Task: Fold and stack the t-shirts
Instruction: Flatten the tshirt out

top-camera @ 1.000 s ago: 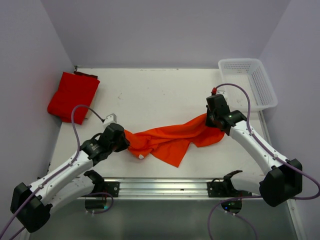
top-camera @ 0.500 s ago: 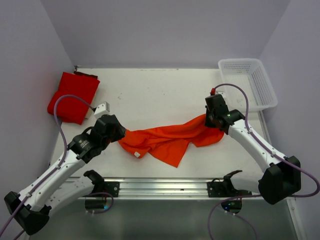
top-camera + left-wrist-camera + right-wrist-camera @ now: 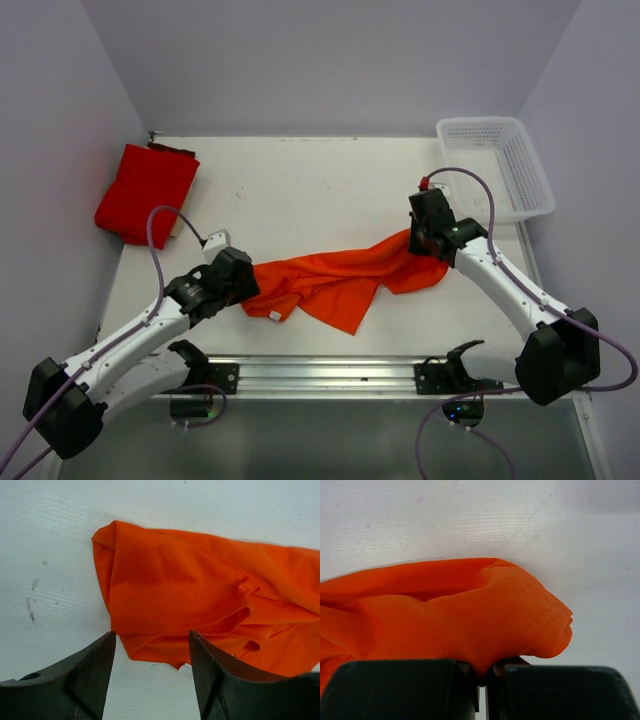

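A bright orange t-shirt [image 3: 335,283] lies crumpled across the middle of the table [image 3: 300,190]. Its left end [image 3: 165,595] rests flat just beyond my left gripper [image 3: 152,652], which stands open with nothing between its fingers. My left gripper [image 3: 243,283] sits at the shirt's left edge. My right gripper [image 3: 418,238] is shut on the orange t-shirt's right end [image 3: 485,620], the cloth bunched between its jaws. A deeper red t-shirt [image 3: 146,192] lies folded at the far left edge of the table.
A white mesh basket [image 3: 497,165] stands at the back right corner. Walls close in the table on the left, back and right. A metal rail [image 3: 330,372] runs along the near edge between the arm bases.
My left gripper has opened and let go of the orange shirt's left end, which now lies on the table. It lifted back, then returned close to the cloth. The right gripper keeps its hold.
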Robot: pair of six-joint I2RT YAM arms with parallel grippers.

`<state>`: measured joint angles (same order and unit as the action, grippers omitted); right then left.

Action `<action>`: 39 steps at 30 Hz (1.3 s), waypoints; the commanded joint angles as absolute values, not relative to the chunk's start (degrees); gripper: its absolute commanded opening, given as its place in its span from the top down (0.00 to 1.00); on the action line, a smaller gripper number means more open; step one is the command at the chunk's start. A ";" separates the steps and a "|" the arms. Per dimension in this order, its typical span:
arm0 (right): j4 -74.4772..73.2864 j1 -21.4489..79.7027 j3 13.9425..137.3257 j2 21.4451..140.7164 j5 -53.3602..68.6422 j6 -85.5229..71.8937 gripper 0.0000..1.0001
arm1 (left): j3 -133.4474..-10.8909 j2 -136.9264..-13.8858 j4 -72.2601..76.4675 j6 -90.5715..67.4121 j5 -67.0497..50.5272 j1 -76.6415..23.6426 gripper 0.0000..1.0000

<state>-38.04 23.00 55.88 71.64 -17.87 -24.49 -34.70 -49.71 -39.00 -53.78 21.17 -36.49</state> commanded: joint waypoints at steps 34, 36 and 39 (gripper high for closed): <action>-36.74 22.94 55.99 71.72 -17.05 -23.82 1.00 | -26.73 -50.81 -33.05 -57.48 23.02 -35.77 0.42; -36.83 22.94 55.99 71.72 -17.05 -23.82 1.00 | -26.11 -50.63 -32.08 -57.48 22.94 -35.77 0.42; -36.83 22.94 55.99 71.63 -17.05 -23.82 1.00 | -25.14 -50.98 -30.50 -57.57 22.76 -35.77 0.44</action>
<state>-38.04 23.00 55.88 72.34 -16.99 -24.49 -26.20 -51.20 -33.08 -56.51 21.37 -36.34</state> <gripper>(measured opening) 0.026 0.571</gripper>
